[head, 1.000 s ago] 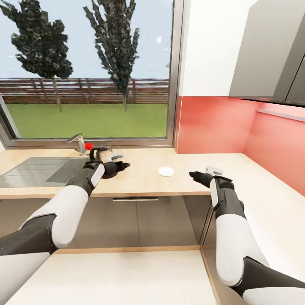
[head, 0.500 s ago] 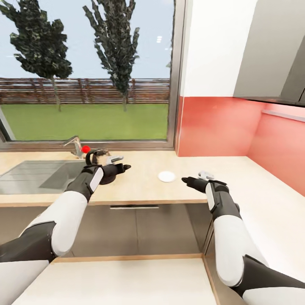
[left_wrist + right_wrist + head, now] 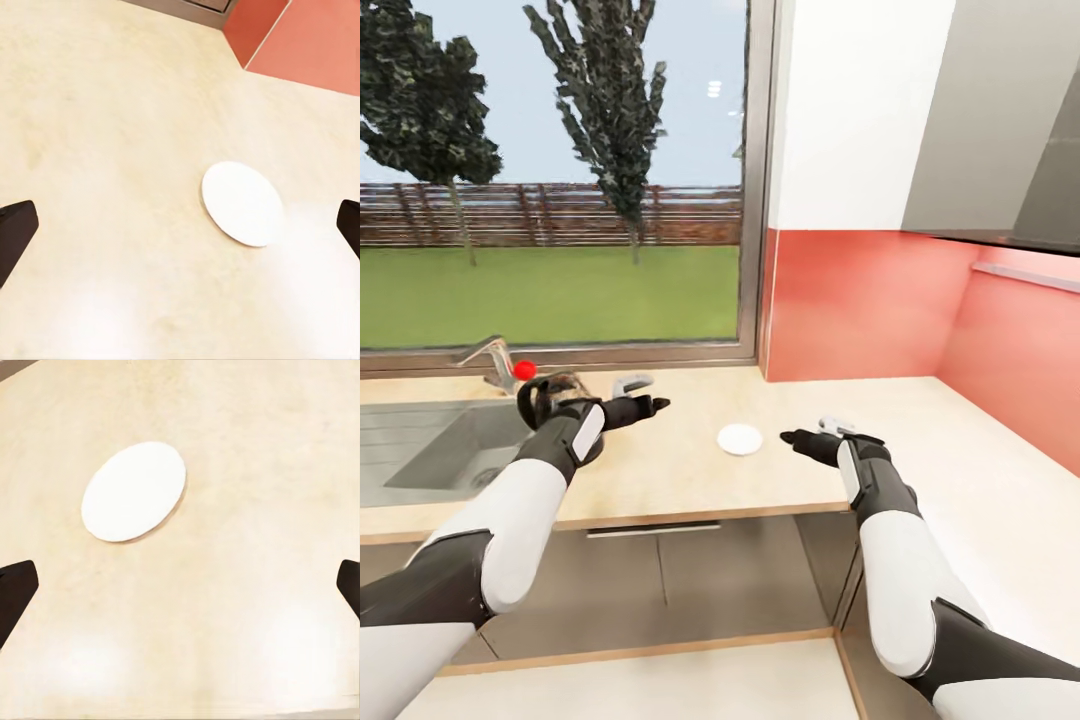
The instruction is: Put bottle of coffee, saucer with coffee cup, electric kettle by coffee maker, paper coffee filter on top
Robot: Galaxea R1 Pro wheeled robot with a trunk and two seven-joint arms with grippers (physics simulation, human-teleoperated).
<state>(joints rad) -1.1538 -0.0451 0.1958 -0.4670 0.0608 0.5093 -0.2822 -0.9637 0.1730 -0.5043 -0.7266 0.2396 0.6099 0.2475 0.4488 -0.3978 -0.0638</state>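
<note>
Saucer (image 3: 739,438) lies flat on the counter (image 3: 680,480), between both arms' wide, empty fingers (image 3: 15,236). Behind the left hand (image 3: 630,395) the kettle (image 3: 545,395) stands beside the sink (image 3: 430,450). A flat plate probably wants an edge pinch.

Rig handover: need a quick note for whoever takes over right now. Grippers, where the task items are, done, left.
Left gripper: open, empty, over the kitchen countertop.
Right gripper: open, empty, beside the saucer.
Saucer lies flat and bare on the countertop between the two grippers; no cup on it.
Electric kettle stands on the countertop by the sink, partly behind the left arm.
Done: saucer and kettle are on the counter.
Left, going by these views: coffee maker, bottle, filter and cup are not placed here; kettle and saucer may need regrouping next to the maker.
</note>
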